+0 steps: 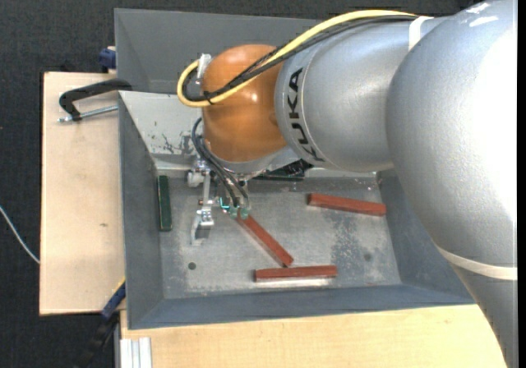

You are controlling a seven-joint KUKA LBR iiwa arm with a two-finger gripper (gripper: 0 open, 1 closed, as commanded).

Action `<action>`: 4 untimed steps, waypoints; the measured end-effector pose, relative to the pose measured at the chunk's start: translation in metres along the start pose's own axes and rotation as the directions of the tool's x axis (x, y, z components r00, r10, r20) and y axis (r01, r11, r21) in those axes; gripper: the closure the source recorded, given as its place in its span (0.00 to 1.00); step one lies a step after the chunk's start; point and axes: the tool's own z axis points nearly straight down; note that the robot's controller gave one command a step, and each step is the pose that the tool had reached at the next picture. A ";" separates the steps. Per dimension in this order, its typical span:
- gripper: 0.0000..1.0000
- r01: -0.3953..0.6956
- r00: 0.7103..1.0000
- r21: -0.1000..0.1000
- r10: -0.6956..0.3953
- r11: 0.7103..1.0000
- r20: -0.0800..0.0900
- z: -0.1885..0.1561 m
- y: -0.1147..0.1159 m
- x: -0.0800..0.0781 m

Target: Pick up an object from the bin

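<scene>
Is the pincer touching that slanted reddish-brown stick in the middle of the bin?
Cannot tell. In the camera view the pincer overlaps the upper end of the slanted stick, but neither contact nor a gap shows plainly.

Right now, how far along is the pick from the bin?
Nothing is lifted yet: the green bar, the slanted red-brown stick and two more red-brown sticks all lie on the bin floor. In hand: the claw sits low, open, at the slanted stick's upper end. Left: closing on something and raising it.
</scene>
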 end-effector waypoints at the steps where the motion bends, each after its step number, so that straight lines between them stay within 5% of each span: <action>1: 0.00 -0.002 1.000 -0.002 0.002 1.000 0.008 -0.005 -0.001 -0.002; 3: 0.00 0.028 1.000 -0.002 -0.028 1.000 0.008 0.065 -0.056 -0.009; 4: 0.00 0.039 0.999 -0.005 -0.039 0.999 0.008 0.019 -0.089 -0.009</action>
